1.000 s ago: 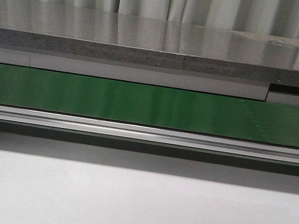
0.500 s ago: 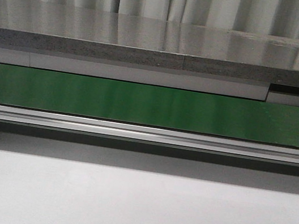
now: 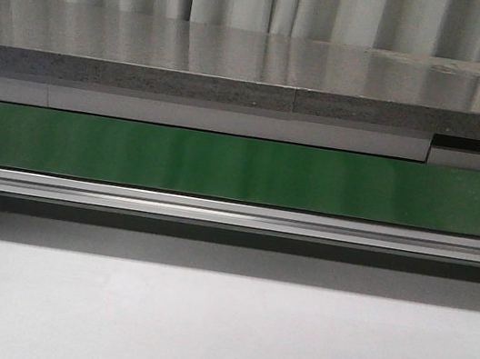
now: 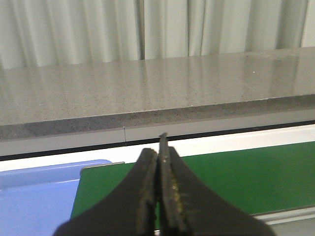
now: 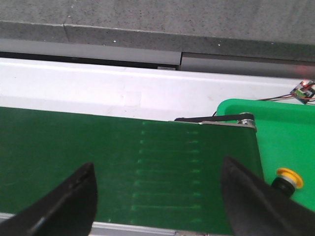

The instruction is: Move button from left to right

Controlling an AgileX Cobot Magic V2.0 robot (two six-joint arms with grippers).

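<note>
The button (image 5: 285, 179), a yellow-orange round cap on a black body, lies in the green bin (image 5: 280, 132) past the end of the green belt (image 5: 128, 162); my right finger partly hides it. My right gripper (image 5: 157, 169) is open and empty above the belt, apart from the button. My left gripper (image 4: 158, 147) is shut with nothing between the jaws, above the other end of the belt (image 4: 231, 172). Neither gripper nor the button shows in the front view, only the bare belt (image 3: 242, 169).
A blue bin (image 4: 34, 196) sits at the belt's left end. A grey stone counter (image 3: 258, 72) runs behind the belt. An aluminium rail (image 3: 234, 214) edges the belt's front, with white tabletop (image 3: 214, 332) before it. A small circuit board with wires (image 5: 302, 91) lies behind the green bin.
A faint pattern of light marks on the right part of the belt has gone from the front view. My right gripper has moved.
</note>
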